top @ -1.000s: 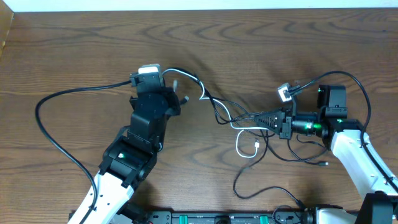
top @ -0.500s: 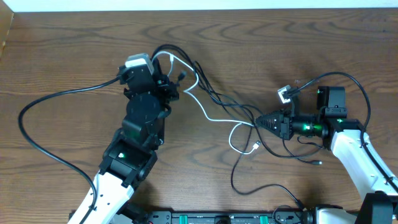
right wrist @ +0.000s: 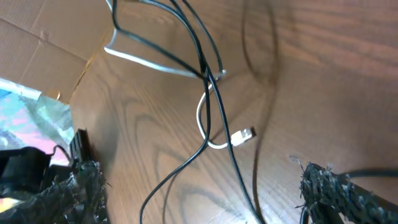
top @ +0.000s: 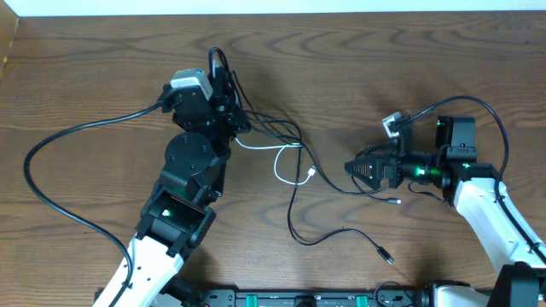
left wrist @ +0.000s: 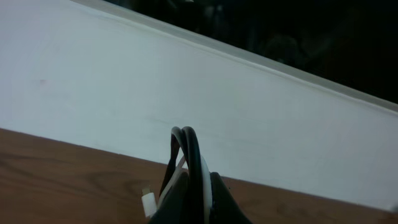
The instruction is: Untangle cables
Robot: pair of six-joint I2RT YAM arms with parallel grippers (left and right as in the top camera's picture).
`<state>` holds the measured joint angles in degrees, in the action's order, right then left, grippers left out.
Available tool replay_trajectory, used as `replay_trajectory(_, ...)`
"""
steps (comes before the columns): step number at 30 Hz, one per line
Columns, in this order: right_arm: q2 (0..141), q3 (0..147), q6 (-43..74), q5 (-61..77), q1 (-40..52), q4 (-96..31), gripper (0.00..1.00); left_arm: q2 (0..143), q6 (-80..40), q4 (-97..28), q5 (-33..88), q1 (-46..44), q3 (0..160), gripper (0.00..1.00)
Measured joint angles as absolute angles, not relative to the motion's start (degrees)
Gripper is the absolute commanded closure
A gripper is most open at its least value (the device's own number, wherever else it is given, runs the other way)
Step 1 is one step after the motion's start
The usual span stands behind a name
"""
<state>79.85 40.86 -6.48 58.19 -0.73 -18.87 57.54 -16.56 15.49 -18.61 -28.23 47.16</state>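
The cables (top: 290,149) are thin black cords and one white cord, lying tangled mid-table. My left gripper (top: 218,78) is shut on a bundle of them at the far left, lifted off the wood. In the left wrist view its fingers (left wrist: 219,199) pinch black and white cords (left wrist: 193,155), and a white plug (left wrist: 148,202) hangs beside them. The white cord's loop (top: 284,166) ends in a plug (top: 311,173). My right gripper (top: 351,167) stands open to the right of the tangle. Black cords (right wrist: 214,124) run on the table between its wide-apart fingers (right wrist: 87,186), touching neither.
Loose black plug ends (top: 394,201) lie at the front (top: 386,254) and near the right gripper. A thick black arm wire (top: 51,170) loops over the left side. A white wall (left wrist: 186,81) borders the far edge and a rail (top: 299,298) the front.
My right gripper has opened and let go of the cords. My left gripper has lifted its bundle higher, dragging the tangle and the white loop leftward.
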Motion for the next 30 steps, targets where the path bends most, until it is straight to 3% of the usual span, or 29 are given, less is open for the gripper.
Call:
replay_trajectory(11,79.85,40.8,-0.16,67.05,-0.1,0.71,0.01,57.54,-16.58,15.46,0.6,-28.18,47.16,0.92)
replay_trajectory(18,79.85,40.75,7.77,68.99,5.54,13.87,0.01,57.54,-16.6,15.46,14.72,-28.18,47.16,0.92)
replay_trajectory(30,79.85,40.75,23.99,56.95,16.8,26.17,0.01,58.57,-17.67,15.46,26.85,-28.18,47.16,0.92)
